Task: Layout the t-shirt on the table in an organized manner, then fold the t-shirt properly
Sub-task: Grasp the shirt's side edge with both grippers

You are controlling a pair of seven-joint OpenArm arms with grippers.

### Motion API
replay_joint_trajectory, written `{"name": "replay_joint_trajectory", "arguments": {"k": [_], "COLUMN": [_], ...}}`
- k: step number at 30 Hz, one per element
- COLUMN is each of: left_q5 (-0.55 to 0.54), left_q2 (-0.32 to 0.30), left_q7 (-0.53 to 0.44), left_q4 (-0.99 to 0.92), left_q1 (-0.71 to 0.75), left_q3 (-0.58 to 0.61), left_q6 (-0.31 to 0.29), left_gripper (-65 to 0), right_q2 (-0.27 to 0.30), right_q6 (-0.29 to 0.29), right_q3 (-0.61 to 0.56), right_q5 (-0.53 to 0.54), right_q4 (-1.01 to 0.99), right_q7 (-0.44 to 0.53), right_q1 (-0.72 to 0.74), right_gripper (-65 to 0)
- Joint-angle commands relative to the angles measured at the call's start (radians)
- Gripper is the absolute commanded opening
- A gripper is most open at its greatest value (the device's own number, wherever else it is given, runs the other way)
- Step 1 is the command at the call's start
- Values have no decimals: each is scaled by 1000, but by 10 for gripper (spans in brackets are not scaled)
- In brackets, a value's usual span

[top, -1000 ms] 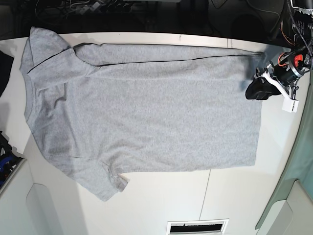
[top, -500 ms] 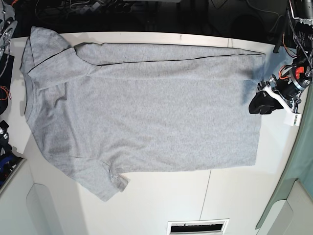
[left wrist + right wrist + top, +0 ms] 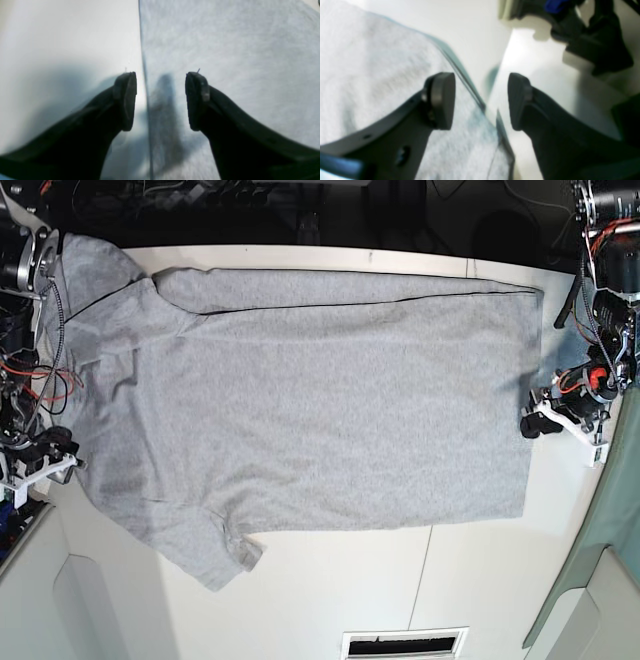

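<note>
The light grey t-shirt [image 3: 300,400] lies spread flat on the white table [image 3: 330,590], collar to the left and hem to the right. My left gripper [image 3: 533,424] is at the hem's right edge. In the left wrist view this gripper [image 3: 161,100] is open and astride the hem, one finger over the table [image 3: 62,50] and the other over the t-shirt [image 3: 237,62]. My right gripper [image 3: 58,448] is at the collar side. In the right wrist view it [image 3: 481,100] is open across the t-shirt's [image 3: 370,62] edge, with bare table [image 3: 475,37] beyond. Neither holds anything.
A pale grey-green panel [image 3: 610,530] borders the table on the right. A vent slot [image 3: 403,643] sits at the near edge, and a thin seam [image 3: 425,570] runs up from it. Dark cables and gear [image 3: 250,200] line the back. A white panel [image 3: 40,600] is at the lower left.
My left gripper has slid down and right, off the cloth to the hem's edge. My right arm has come into view at the left, beside the collar. The shirt has not moved.
</note>
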Motion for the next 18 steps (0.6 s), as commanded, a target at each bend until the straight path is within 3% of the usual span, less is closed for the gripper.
{"name": "replay_joint_trajectory", "arguments": {"k": [1,4,8,15,18], "left_q5": [-6,16,16,42,45], "left_q2": [-23,-29,-24,1,4], "left_q7": [-39,-83,-84,-130,-175], "left_q4": [-31,-144,-204,-207,-207], "left_q1": [-51,-124,-180,-185,-185], "left_q3": [-6,-6,-6,61,119], "left_q6": [-3,-3,-3,-3,-3], "left_gripper": [-312,-312,-312,-313,-348], "right_q2": [22,27,28,-5,-27], "right_q6": [-2,28,155,295,309], "right_q3": [2,2,2,2,2], "right_q5": [-5,-14,-9,13,13], "right_q4": [-13,-100,-176,-173,-171], "right_q7": [16,43,72,83,83], "right_q1": [24,24,24,29,29], "right_gripper": [-318,-318,-318,-318,-319]}}
